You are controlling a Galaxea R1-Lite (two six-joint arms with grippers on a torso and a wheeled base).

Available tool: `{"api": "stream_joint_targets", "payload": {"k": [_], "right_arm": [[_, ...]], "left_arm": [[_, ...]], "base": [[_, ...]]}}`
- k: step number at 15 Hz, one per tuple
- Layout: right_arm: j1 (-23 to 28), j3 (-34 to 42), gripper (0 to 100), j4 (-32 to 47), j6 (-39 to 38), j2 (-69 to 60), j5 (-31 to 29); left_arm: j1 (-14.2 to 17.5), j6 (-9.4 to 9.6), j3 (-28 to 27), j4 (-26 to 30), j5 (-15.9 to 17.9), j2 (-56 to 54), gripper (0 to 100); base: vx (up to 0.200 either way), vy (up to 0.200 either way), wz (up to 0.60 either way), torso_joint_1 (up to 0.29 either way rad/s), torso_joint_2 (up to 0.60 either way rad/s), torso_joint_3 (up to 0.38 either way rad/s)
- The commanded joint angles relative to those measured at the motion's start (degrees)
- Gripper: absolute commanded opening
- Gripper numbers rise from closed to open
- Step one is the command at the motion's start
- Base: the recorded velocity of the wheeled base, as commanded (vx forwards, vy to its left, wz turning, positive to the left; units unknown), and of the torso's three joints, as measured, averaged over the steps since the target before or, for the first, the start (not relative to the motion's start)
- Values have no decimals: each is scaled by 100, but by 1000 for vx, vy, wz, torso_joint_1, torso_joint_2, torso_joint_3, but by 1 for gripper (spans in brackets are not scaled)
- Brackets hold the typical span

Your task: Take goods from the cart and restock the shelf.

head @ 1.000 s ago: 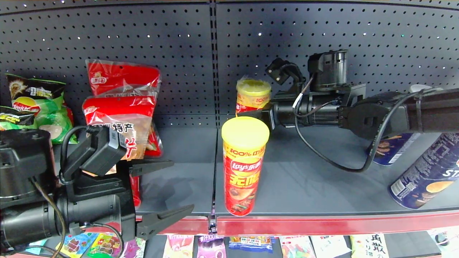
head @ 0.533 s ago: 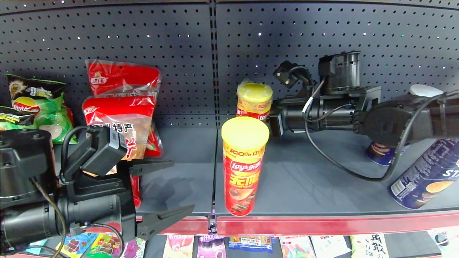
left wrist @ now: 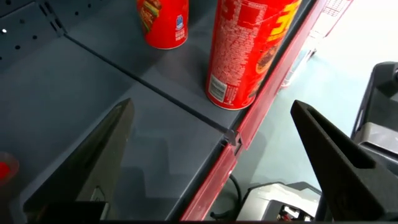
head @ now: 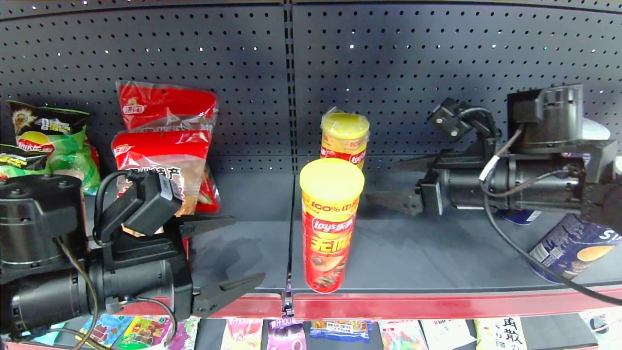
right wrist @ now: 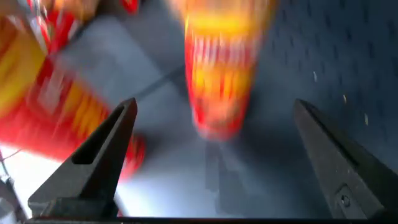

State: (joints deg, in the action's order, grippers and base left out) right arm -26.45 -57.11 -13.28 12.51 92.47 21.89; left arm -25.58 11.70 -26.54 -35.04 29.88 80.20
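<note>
Now that the right arm (head: pixel 515 182) has drawn back along the shelf (head: pixel 413 253) toward its right end, the right tool (head: pixel 382 181) hangs spread and empty. It is well clear of the rear can (head: pixel 344 138), which it was up against a second ago. That can stands upright at the back of the shelf, just behind the front can (head: pixel 330 228), so I judge this item stocked and fetching another the next job. The left tool (head: pixel 249 249) sits spread and empty at the shelf's front edge, left of the front can, barely shifted. From the head view the front can hides the rear one's base. The left wrist view shows both bases flat on the shelf, apart. The right wrist view, though blurred, shows the rear can between the spread fingers, untouched.
</note>
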Motion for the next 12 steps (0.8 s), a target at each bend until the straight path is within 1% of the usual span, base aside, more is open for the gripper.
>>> {"api": "stream_joint_targets", "payload": {"k": [1,2,3,5,7,9,12], "right_arm": [[114,684,100,18,15,-888,-45],[97,1062,100,9,24,-1249,-124],[79,1475,100,18,24,-1662,-133],[44,2099,100,18,32,-2286,-124],[-167,2635,100,27,24,-2866,-142],[-158,2802,100,36,6,-3173,-142],[9,2793,100,44,-11,-3270,-142]], "left_arm": [[-9,-1,26,6,0,83,100],[-9,-1,0,6,-26,162,100],[-26,-1,-18,-12,-131,268,100],[-185,-1,-18,-3,-211,470,100],[-229,7,-97,-21,-290,822,100],[-308,7,-334,-21,-369,1138,100],[-360,16,-712,-12,-378,1534,100]], "base": [[0,0,0,0,0,0],[0,0,0,0,0,0],[0,0,0,0,0,0],[0,0,0,0,0,0],[0,0,0,0,0,0],[0,0,0,0,0,0],[0,0,0,0,0,0]]}}
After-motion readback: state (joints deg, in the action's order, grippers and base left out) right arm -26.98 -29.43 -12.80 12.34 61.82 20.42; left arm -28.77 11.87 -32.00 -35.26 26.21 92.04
